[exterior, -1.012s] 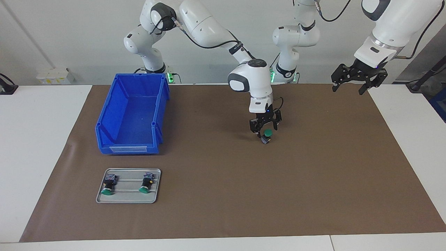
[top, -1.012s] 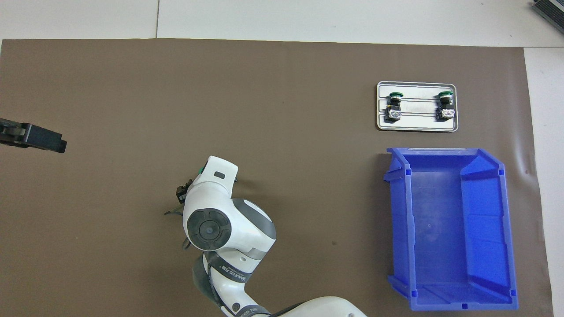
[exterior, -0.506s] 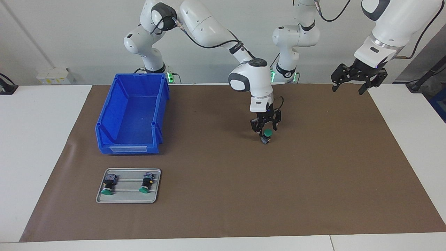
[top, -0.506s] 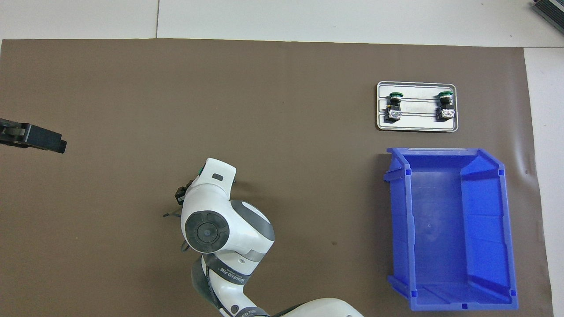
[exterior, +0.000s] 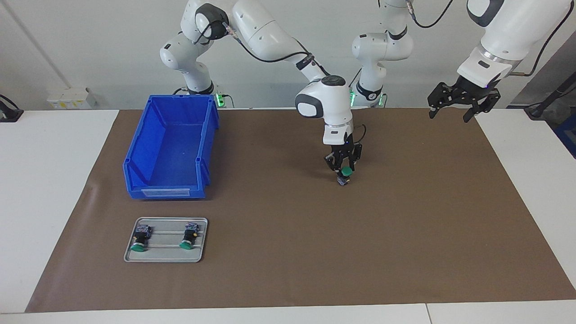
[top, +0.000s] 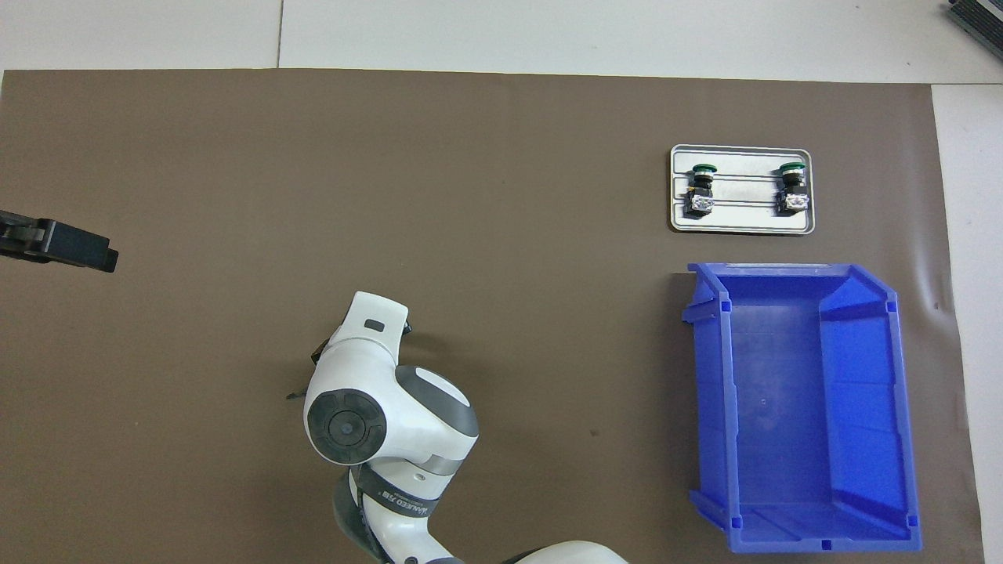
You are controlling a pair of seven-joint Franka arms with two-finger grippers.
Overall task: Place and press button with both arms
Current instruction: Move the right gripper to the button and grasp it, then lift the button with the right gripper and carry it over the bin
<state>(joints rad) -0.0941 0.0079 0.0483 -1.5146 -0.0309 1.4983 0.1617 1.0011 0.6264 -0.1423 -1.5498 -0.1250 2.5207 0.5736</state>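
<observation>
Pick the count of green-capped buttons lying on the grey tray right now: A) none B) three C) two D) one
C, two buttons lie side by side on the grey tray; a third button is at the right claw, over the brown mat.

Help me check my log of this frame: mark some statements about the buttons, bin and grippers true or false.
1. The right gripper is shut on the button. True.
2. Three buttons lie on the metal tray. False: two.
3. The blue bin holds a button. False: nothing shows in it.
4. The left gripper waits in the air with nothing in it. True.
5. The tray lies nearer to the robots than the bin. False: farther.
</observation>
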